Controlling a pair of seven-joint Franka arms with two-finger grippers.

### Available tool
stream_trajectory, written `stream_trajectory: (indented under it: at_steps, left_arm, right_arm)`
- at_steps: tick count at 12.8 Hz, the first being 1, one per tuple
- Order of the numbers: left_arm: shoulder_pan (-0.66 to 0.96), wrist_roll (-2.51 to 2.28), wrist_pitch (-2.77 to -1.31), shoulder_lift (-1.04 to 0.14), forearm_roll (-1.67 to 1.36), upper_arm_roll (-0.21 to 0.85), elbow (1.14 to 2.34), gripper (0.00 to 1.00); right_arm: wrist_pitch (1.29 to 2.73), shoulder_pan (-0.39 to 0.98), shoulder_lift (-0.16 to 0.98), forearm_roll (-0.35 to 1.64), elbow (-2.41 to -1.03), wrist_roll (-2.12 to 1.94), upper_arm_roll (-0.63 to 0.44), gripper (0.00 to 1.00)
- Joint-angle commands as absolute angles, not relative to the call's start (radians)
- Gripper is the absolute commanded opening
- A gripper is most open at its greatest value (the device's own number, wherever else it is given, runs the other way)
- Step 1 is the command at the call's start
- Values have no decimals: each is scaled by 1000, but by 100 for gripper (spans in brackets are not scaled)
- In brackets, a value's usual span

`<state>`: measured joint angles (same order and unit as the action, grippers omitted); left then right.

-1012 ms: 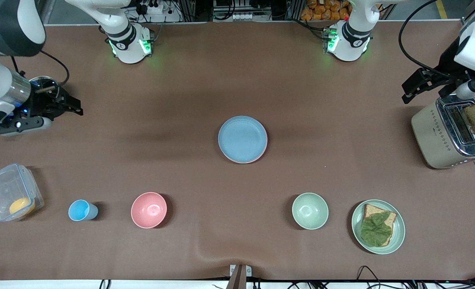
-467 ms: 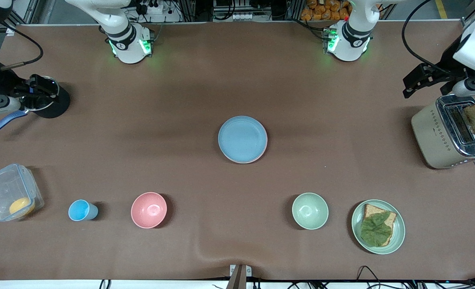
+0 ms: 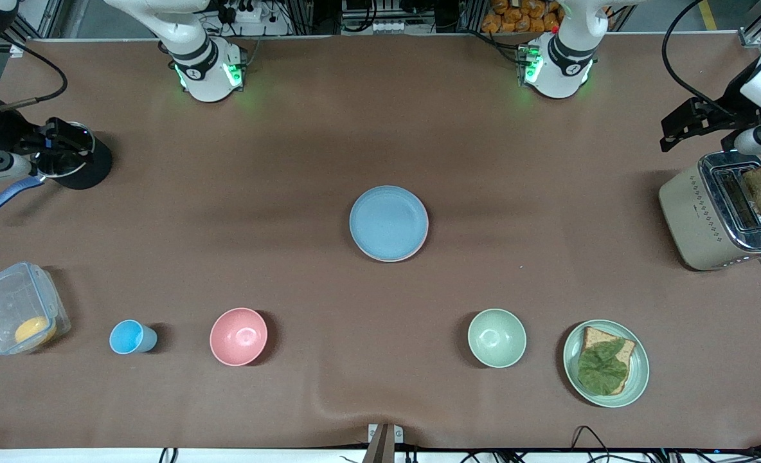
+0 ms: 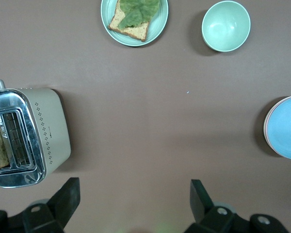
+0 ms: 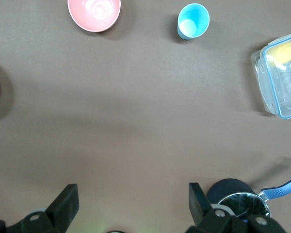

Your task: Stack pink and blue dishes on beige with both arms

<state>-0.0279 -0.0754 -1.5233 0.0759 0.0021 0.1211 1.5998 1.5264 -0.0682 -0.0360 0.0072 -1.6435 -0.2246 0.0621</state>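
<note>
The blue plate (image 3: 388, 222) tops the stack mid-worktop (image 3: 290, 193), well apart from both empty, wide-open claws: left claw (image 3: 698, 125) by the toaster (image 3: 721, 215), right claw (image 3: 56, 145) over the pot (image 3: 75, 164).

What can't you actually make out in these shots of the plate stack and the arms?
- Beige plate: hidden under the blue plate; only a pink rim peeks out, front view.
- Stack: cut off by the left wrist view's edge.
- Right tool and left tool: open, empty, parked apart.

Stacked plates (image 3: 388, 223) mid-table, bowls (image 3: 238, 336) nearer camera, toaster (image 3: 722, 218) at left arm's end
</note>
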Motion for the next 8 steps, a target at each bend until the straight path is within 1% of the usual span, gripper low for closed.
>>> stream_trajectory:
  at_steps: [1,8]
  left_arm:
    - [-32,-64,-1506,74,-8,123,1592,100]
    - [-31,-71,-1505,71,-8,123,1582,100]
  right_arm:
    - [1509,-80,-29,-12,-1626,-233,77,100]
    - [1509,-81,-29,-12,-1626,-233,77,100]
